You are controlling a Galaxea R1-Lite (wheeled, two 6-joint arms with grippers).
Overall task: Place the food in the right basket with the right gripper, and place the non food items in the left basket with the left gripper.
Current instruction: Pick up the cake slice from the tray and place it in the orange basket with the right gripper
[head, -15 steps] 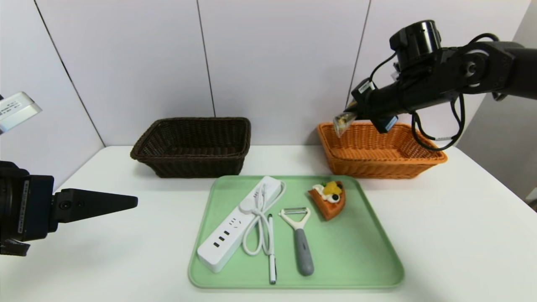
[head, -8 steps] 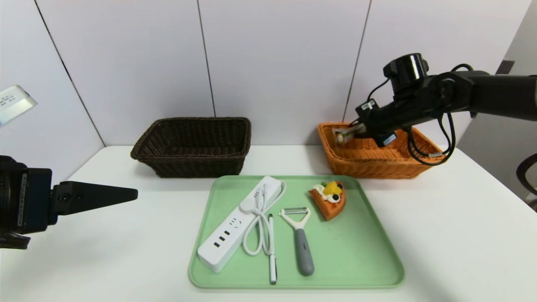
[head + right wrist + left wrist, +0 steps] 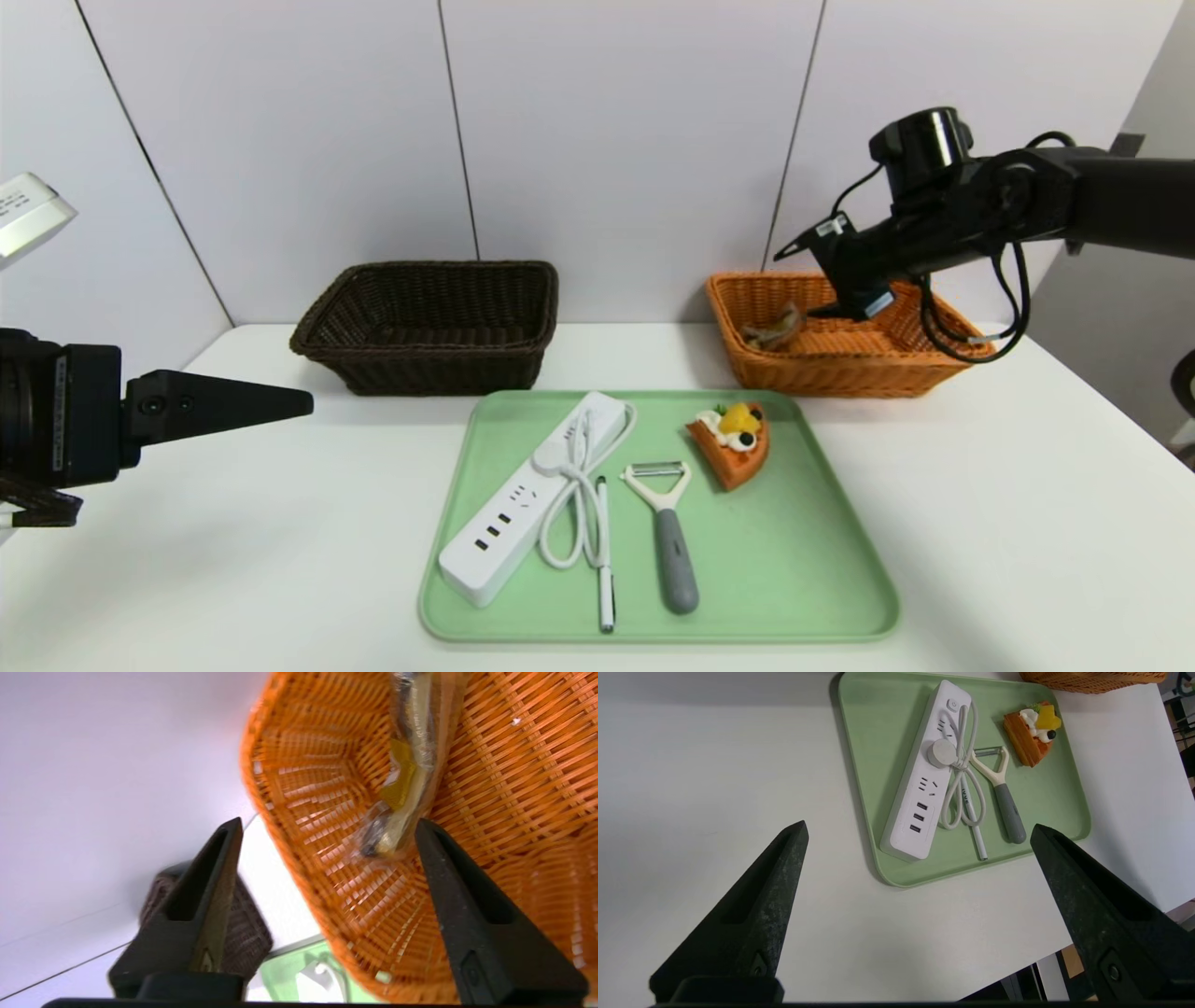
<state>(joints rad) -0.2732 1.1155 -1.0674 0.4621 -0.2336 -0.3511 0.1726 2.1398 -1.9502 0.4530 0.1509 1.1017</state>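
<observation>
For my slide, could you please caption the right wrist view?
Open right pincer above the orange basket, where the wrapped snack lies released.

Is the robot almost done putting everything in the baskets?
Not yet. One snack lies in the orange basket, below the open right gripper. The cake, power strip, peeler and pen sit on the tray. The dark basket looks empty.
</observation>
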